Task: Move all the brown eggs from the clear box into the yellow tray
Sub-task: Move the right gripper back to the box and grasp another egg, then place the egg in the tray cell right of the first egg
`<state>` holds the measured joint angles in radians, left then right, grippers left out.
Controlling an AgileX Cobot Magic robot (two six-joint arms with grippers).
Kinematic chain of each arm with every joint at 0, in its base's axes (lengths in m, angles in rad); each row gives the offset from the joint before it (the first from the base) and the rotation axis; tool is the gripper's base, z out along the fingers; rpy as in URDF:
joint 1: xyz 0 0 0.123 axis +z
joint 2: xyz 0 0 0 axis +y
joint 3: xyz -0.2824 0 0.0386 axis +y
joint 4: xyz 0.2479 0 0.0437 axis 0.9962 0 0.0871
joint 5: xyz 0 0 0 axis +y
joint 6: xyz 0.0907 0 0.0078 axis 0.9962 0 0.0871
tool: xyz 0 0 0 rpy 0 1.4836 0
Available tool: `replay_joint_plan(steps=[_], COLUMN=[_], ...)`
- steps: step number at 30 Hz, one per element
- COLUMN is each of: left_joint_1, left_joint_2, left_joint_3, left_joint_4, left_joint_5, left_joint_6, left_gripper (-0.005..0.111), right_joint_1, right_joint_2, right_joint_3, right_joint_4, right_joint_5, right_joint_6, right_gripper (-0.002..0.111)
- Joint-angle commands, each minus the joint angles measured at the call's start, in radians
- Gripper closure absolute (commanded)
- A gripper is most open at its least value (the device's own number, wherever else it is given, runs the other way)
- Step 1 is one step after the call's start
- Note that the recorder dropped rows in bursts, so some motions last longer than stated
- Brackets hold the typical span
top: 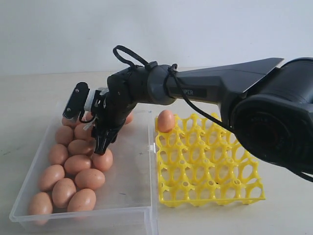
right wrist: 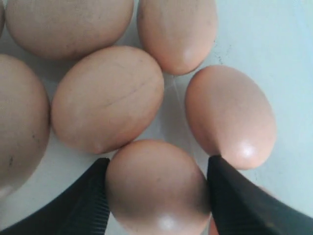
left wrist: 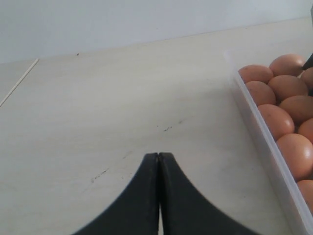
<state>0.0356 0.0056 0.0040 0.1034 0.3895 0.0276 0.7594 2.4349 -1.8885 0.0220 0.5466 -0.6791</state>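
Note:
Several brown eggs [top: 73,164] lie along the left side of the clear box [top: 131,182]. My right gripper [top: 87,128] reaches down into the box among them. In the right wrist view its two fingers press the sides of one brown egg [right wrist: 157,188], so the right gripper [right wrist: 157,160] is shut on it, with other eggs [right wrist: 107,98] close around. One brown egg [top: 166,120] sits in the far left corner cup of the yellow tray [top: 210,169]. My left gripper [left wrist: 159,155] is shut and empty over bare table beside the clear box wall [left wrist: 264,142].
The yellow tray lies directly against the right side of the clear box. The right arm's black body [top: 274,117] spans above the tray. A neighbouring egg [right wrist: 230,115] touches the gripper's finger. The pale table [left wrist: 98,107] stretches out beyond the box.

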Motion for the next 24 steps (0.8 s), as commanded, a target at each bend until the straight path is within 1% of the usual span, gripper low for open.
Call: replay_joint_plan(steps=[1, 5, 8, 11, 14, 17, 19, 21, 24], left_joint_1=[-0.008, -0.008, -0.008, -0.008, -0.008, -0.008, -0.008, -0.008, -0.008], left_joint_2=[-0.006, -0.006, -0.006, -0.006, -0.006, -0.006, -0.006, -0.006, -0.006], left_joint_3=[-0.004, -0.004, -0.004, -0.004, -0.004, -0.004, -0.004, -0.004, -0.004], left_joint_4=[-0.002, -0.002, -0.002, -0.002, -0.002, -0.002, -0.002, -0.002, -0.002], left_joint_5=[-0.009, -0.009, -0.009, -0.009, -0.009, -0.009, -0.009, -0.009, -0.009], left_joint_6=[-0.004, -0.004, -0.004, -0.004, -0.004, -0.004, -0.004, -0.004, -0.004], left_gripper=[0.107, 0.107, 0.107, 0.107, 0.107, 0.107, 0.107, 0.107, 0.107], right_joint_1=[0.002, 0.002, 0.0, -0.006, -0.031, -0.064, -0.09, -0.118, -0.162], right_joint_2=[-0.012, -0.057, -0.123, -0.239, -0.372, -0.487, -0.551, -0.605, -0.654], right_joint_3=[-0.003, -0.002, 0.07, 0.238, 0.467, 0.677, 0.803, 0.894, 0.989], right_joint_4=[-0.002, 0.005, 0.004, 0.005, 0.005, 0.012, 0.075, 0.142, 0.224], right_joint_5=[-0.005, -0.035, -0.141, -0.359, -0.612, -0.817, -0.902, -0.958, -0.962], right_joint_6=[0.042, 0.104, 0.212, 0.308, 0.383, 0.462, 0.474, 0.474, 0.49], right_gripper=[0.108, 0.108, 0.108, 0.108, 0.108, 0.108, 0.108, 0.108, 0.108])
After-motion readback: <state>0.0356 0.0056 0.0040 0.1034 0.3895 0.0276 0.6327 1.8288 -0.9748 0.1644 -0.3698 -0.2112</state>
